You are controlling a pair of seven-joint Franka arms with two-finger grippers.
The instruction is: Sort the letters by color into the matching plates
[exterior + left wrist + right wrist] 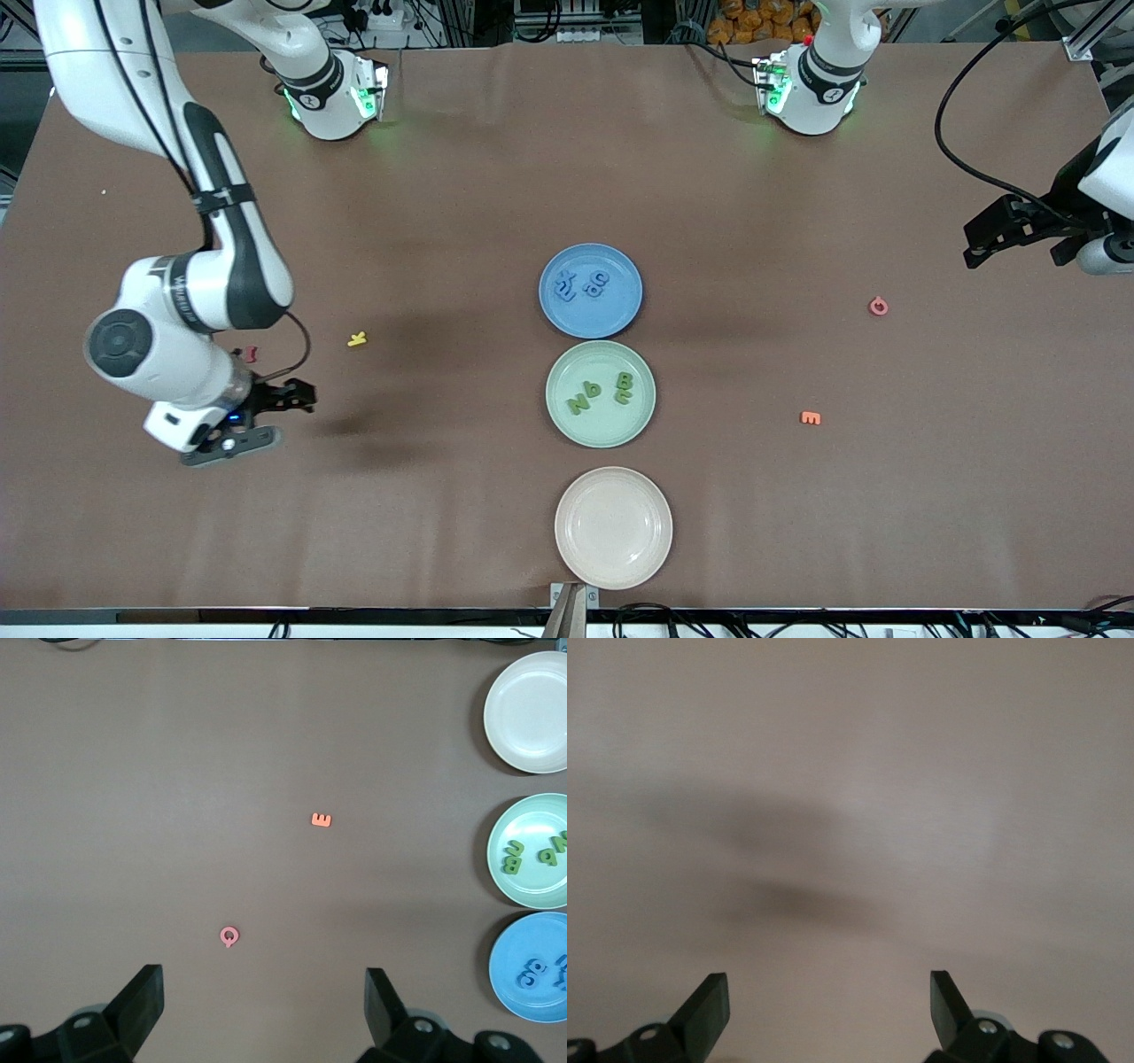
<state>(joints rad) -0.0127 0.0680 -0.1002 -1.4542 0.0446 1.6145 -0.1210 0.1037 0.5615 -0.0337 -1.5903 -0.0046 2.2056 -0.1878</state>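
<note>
Blue letters point(582, 283) lie bunched in the blue plate point(613, 310), mid-table; how many is hard to tell in that cluster. Just nearer the front camera sits the pale green plate point(602, 427), rims almost touching, with green letters point(603, 392) inside: an N and a b toward its nine o'clock, a B and one more toward its two o'clock. Nearer still, the cream plate point(613, 528) holds nothing.

Out on the brown table point(443, 195), a yellow letter point(357, 338) lies toward the right arm's end. Toward the left arm's end lie a pink Q point(878, 307) and an orange E point(811, 418), well apart.

Right gripper point(266, 421) hangs over bare table at the right arm's end, fingers spread, nothing between them. A small red piece point(252, 354) peeks out beside its wrist.

Left gripper point(1019, 232) waits over its own end, fingers point(142, 1001) released and wide, empty.
</note>
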